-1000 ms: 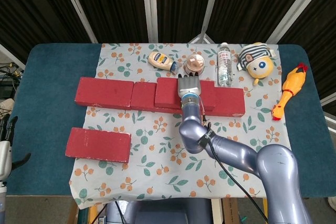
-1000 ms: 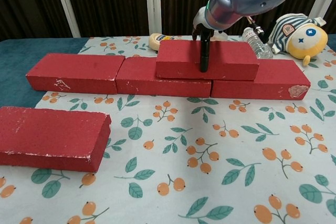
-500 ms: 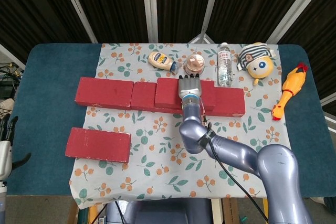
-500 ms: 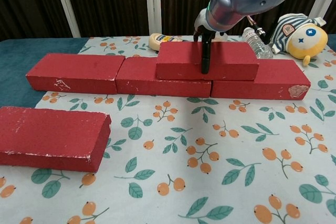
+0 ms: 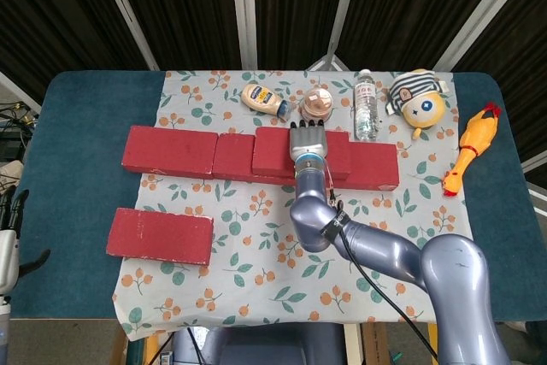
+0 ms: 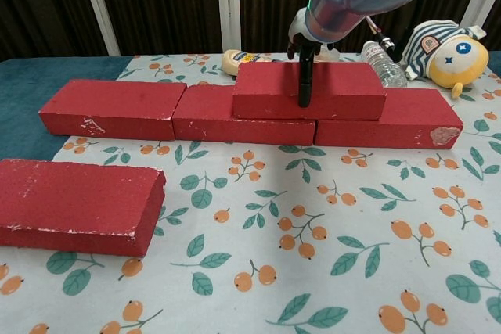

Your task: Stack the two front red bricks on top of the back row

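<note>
Three red bricks form the back row (image 5: 169,150) (image 6: 109,107) across the cloth. A further red brick (image 5: 272,150) (image 6: 344,87) lies on top of that row, over the joint between the middle and right bricks. My right hand (image 5: 308,140) (image 6: 304,44) is open over this upper brick, its fingers (image 5: 308,132) lying over the top and its dark thumb down the front face. One red brick (image 5: 160,236) (image 6: 74,205) lies alone at the front left. My left hand (image 5: 10,241) shows at the left edge of the head view, off the table, holding nothing.
Behind the row stand a mayonnaise bottle (image 5: 264,98), a copper-coloured lid (image 5: 317,106) and a water bottle (image 5: 366,105). A striped plush toy (image 5: 417,101) (image 6: 448,51) and a rubber chicken (image 5: 472,148) lie at the back right. The floral cloth (image 6: 313,256) covers the table's middle.
</note>
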Tool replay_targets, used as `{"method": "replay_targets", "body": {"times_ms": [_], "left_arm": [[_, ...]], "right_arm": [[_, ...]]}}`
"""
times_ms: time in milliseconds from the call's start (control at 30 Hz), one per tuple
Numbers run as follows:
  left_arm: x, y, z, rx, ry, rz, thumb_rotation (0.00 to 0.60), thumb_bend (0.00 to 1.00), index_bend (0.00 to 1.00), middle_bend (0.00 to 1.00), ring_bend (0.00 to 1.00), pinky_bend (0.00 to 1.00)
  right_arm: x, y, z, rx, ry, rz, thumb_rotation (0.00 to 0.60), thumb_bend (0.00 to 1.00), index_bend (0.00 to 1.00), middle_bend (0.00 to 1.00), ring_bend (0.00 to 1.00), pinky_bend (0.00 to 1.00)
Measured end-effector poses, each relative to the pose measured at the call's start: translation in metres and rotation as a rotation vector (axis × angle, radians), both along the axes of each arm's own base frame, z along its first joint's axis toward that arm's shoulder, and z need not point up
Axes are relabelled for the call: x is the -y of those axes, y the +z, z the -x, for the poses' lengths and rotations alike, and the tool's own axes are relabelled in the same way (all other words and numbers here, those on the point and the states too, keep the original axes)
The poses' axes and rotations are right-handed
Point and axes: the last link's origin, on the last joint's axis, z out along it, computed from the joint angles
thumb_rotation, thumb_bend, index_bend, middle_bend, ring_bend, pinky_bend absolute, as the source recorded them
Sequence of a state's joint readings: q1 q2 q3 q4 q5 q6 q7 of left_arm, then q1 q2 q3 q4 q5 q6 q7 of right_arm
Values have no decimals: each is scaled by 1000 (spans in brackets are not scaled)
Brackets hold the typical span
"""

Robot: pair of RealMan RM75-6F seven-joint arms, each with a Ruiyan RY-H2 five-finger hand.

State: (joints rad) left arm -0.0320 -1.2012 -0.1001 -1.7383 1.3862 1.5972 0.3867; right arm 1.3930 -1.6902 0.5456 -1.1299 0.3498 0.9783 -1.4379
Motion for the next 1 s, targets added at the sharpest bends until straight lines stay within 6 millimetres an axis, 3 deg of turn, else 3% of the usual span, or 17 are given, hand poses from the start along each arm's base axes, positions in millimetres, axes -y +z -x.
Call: {"method": "replay_targets", "body": {"times_ms": [367, 633, 767, 1000], "left_arm": [[-1, 1, 0, 5, -7, 3, 600, 0, 21, 0, 0, 126], [0, 0, -3, 10, -38, 13, 600, 0, 21, 0, 0, 126], [0, -3, -6, 21, -72, 31, 600, 0, 17, 0, 0, 126], [0, -8, -11, 79, -128, 72, 600, 0, 10, 0, 0, 126]], "right_arm": [[-10, 26, -13, 24, 46, 22, 600, 109, 0, 32, 0, 0], [-50, 72, -14, 98, 173, 55, 600, 109, 0, 33, 0, 0], [-83, 104, 10, 164, 228, 98, 600, 110, 0, 33, 0, 0], [-132, 152, 80, 278, 266, 246, 600, 109, 0, 32, 0, 0]]}}
